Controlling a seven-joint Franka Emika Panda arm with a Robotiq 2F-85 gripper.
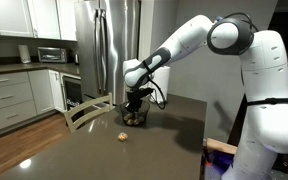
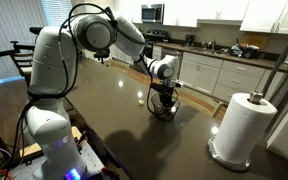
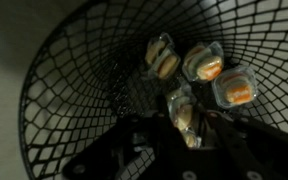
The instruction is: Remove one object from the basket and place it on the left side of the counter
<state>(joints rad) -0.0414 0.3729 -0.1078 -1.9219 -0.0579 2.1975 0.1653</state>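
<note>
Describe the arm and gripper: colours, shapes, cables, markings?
The arm is glossy white, with rounded tubular links and dark bands at the joints. The gripper is black and blocky. A black cable loops beside the wrist. No markings are legible at this resolution.

Home kitchen, steel fridge (image 1: 104, 45), white cabinets (image 1: 9, 100)

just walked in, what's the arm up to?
The Panda arm has its end effector pointing down into the wire basket on the counter. The wrist view shows four small sealed packets inside, one close to the fingers, but it is too dark to tell whether anything is gripped. One small object lies on the counter apart from the basket. A paper towel roll stands further along.
</note>
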